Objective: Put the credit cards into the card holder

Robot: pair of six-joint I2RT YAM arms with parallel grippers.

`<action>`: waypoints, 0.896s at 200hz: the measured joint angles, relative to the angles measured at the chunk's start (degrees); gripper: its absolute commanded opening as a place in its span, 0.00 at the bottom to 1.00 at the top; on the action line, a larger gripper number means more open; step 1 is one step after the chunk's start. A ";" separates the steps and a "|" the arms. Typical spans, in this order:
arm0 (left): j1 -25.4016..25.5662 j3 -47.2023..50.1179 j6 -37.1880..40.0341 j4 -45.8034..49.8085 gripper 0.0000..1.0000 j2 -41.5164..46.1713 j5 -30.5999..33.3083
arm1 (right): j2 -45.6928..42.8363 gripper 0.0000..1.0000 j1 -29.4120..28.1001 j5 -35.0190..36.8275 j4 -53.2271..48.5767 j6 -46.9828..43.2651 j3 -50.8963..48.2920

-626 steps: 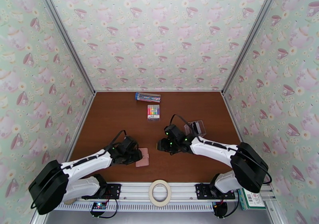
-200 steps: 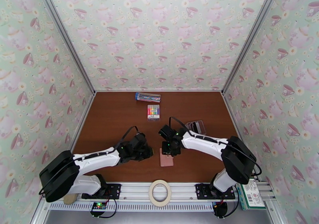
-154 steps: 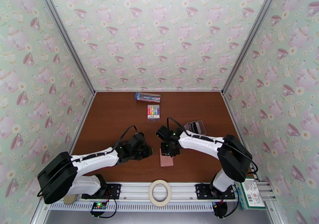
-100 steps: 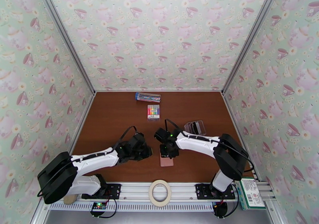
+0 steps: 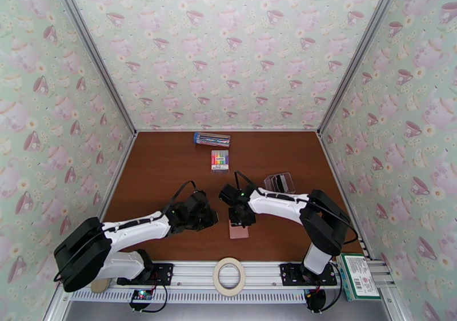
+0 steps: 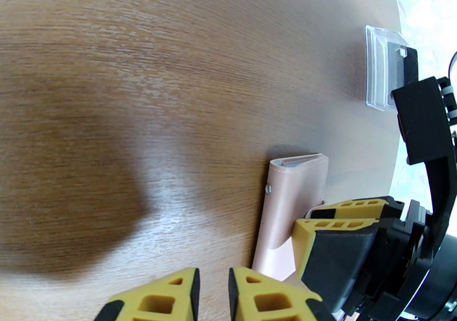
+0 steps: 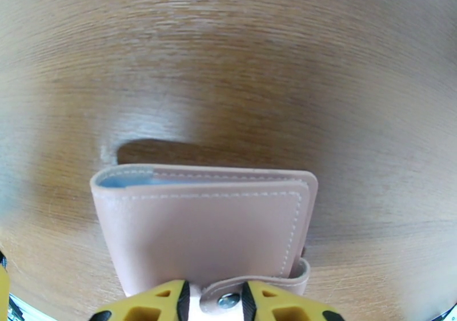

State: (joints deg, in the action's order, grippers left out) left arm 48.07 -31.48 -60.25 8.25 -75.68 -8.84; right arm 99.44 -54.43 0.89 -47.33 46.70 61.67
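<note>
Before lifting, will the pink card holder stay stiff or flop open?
Probably bendy: the card holder looks like soft stitched leather. Its snap strap seems fastened, so it should stay closed. Being flat, it should slide, not roll.

No writing could be read anywhere. The green-and-white box (image 5: 359, 285) by the right arm's base carried some print — too small and blurred to make out — and the marker pack (image 5: 220, 160) showed only coloured stripes.

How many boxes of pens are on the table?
2. A clear pen box with blue ends lies by the back wall. A pack of rainbow markers lies just in front of it. The arms may hide something small.
</note>
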 measured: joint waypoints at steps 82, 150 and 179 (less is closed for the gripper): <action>0.68 0.00 -0.02 -1.29 0.24 -1.79 -0.66 | 0.11 0.18 0.00 0.44 -0.42 0.02 0.00; 1.25 0.00 -0.02 -1.70 0.24 -2.29 -0.85 | -0.66 0.04 0.44 0.63 -0.09 0.02 -0.63; 1.29 0.00 -0.02 -1.73 0.24 -2.75 -0.85 | -2.14 0.00 1.18 -0.17 1.57 0.02 -2.21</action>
State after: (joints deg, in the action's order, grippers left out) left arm 49.36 -31.48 -60.27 6.52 -78.43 -9.69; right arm 97.30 -53.25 0.71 -45.76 46.72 59.46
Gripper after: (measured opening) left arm 0.238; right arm 0.088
